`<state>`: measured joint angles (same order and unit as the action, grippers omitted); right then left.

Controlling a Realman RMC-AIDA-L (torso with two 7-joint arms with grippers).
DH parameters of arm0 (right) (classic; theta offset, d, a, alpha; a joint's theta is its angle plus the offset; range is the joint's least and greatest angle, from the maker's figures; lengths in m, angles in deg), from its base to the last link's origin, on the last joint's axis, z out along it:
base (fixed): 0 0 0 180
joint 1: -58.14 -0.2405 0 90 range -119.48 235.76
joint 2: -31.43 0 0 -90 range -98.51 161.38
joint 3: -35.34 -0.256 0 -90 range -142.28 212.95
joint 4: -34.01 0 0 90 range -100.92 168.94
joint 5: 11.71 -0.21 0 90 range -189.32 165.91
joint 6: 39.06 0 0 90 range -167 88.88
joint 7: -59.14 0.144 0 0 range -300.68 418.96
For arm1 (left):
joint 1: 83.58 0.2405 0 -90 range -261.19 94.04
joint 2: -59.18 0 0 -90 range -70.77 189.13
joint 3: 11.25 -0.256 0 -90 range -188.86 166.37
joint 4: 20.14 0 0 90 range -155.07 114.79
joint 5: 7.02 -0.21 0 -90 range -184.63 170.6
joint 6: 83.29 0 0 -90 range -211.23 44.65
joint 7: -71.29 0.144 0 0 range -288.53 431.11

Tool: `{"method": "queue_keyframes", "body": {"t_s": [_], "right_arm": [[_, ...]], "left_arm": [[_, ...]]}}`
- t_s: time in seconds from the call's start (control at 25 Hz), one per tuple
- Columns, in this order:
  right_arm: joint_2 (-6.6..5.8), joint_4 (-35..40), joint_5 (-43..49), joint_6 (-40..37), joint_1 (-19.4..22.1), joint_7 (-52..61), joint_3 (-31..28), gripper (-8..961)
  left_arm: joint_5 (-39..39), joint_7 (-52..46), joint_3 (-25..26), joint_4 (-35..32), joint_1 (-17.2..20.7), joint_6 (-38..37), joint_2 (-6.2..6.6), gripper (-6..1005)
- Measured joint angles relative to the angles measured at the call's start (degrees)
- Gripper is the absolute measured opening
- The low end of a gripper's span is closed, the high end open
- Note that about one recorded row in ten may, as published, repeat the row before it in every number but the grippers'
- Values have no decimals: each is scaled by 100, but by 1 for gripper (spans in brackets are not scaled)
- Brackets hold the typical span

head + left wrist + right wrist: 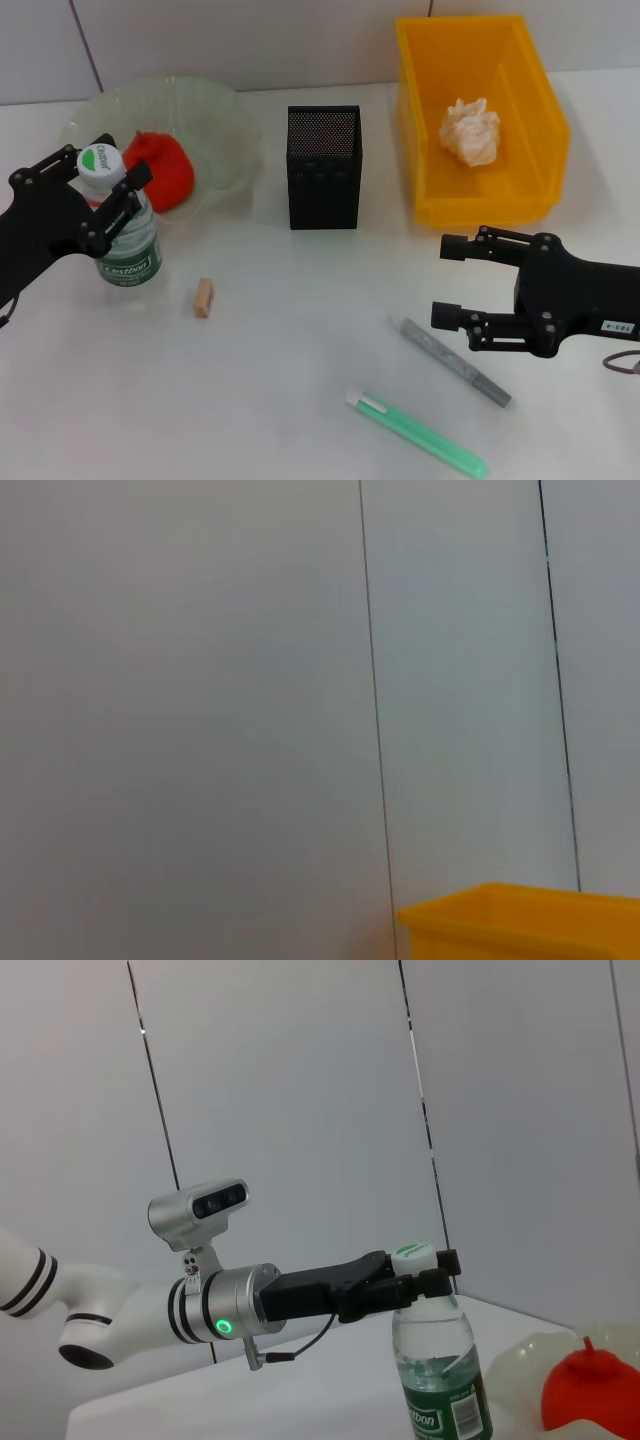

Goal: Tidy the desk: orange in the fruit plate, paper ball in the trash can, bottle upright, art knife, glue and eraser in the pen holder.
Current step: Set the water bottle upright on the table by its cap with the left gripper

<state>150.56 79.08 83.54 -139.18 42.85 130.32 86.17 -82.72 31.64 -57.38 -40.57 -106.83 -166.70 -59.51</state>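
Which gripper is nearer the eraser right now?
Left. The left gripper is at the upright bottle's neck, just beside the eraser; the right gripper hovers open far across the table, near the grey pen.

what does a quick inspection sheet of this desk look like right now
surface: white desk, no spills seen
job's things: orange in fruit plate; paper ball in trash can; bottle upright; eraser loose on the desk; pen holder upright, contents not visible
clutter: grey pen-like tool and green one lying on the desk
grippers: left pincer around the bottle neck; right pincer open, raised near the grey tool
cables: one at the right edge
surroundings: pale panelled wall
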Motion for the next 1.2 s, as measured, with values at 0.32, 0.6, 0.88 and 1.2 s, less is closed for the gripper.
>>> {"method": "queue_keyframes", "body": {"t_s": [0.32,0.6,0.88,1.2], "right_arm": [[-4,-81,21,17,-50,1,5,794],[-4,-90,26,21,-55,1,18,794],[-12,-95,30,28,-61,1,22,794],[-12,-95,30,28,-89,1,21,794]], "left_arm": [[5,54,34,87,-71,219,-5,507],[112,54,34,188,-106,384,-15,510],[506,128,7,330,-81,459,-22,513],[474,132,-10,361,-80,465,-19,609]]}}
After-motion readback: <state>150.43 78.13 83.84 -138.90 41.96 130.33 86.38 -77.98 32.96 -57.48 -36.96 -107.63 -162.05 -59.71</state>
